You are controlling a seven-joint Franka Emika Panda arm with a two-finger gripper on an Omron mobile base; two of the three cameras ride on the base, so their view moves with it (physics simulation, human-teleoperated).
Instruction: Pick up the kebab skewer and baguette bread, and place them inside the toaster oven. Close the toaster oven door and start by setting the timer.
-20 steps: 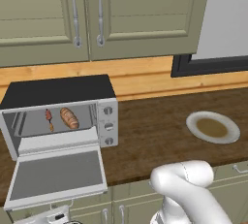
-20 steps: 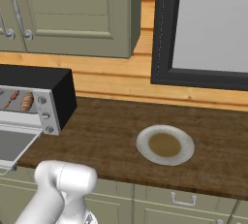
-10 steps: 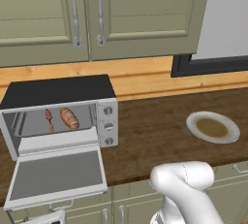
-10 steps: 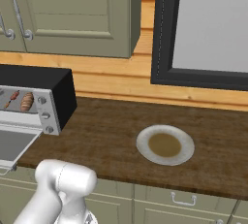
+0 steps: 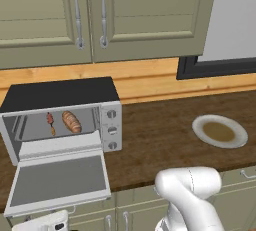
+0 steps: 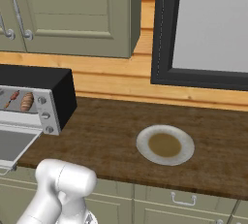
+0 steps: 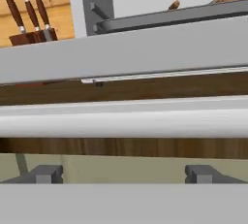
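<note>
Left base view shows a dark wooden counter running along the wall under two pale green cupboard doors, each with one long metal handle. At the counter's left end stands one toaster oven, silver with a black top and three round knobs in a column on its right side. The toaster oven door is folded down flat and juts out past the counter's front edge, over the lower cabinets. Inside the cavity lie one baguette bread and, just to its left and apart from it, one kebab skewer. To the right of the oven the counter runs bare up to one round white plate with a brown centre, well apart from the oven and near the front edge. The white arm rises in front of the lower cabinets. From the hand view, looking up from below the door, its long pale bar handle crosses the whole width just above the gripper; the two dark fingertips stand far apart, released, with nothing between them and not touching the bar. Three brown knife handles stand in a block at the upper left.
</note>
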